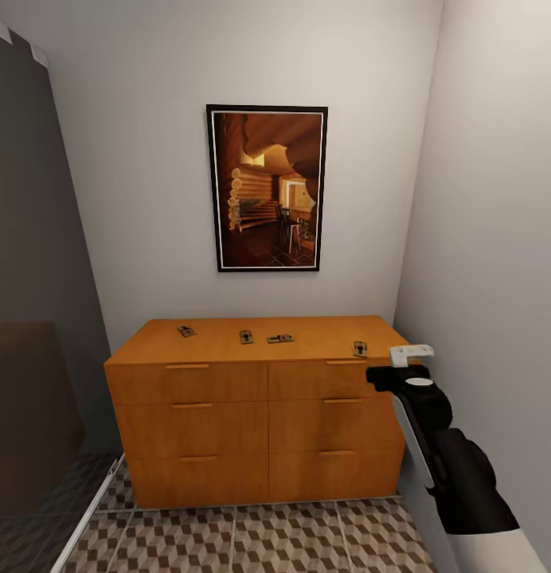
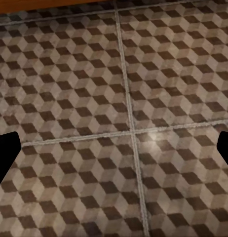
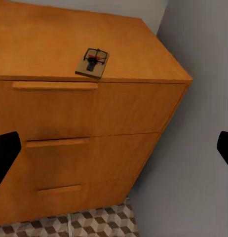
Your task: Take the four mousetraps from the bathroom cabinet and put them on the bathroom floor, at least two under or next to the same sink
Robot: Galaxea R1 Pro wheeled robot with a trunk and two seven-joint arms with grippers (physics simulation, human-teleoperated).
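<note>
Pale grey walls close in a narrow alcove, with the cabinet (image 1: 255, 406) filling nearly its whole width under a framed picture (image 1: 267, 189). Four mousetraps lie on its flat top: the leftmost mousetrap (image 1: 185, 330) sits back from the front edge, the second mousetrap (image 1: 246, 337) and third mousetrap (image 1: 280, 339) lie near the middle, and the fourth mousetrap (image 1: 360, 348) rests close to the front edge near the right corner. Open bathroom floor (image 1: 252, 541) spreads before the drawers. Over bare tiles, the left gripper (image 2: 114, 148) is spread wide. The right gripper (image 3: 114, 148), fingers apart and empty, hangs by the cabinet's right front corner, close to the side wall.
</note>
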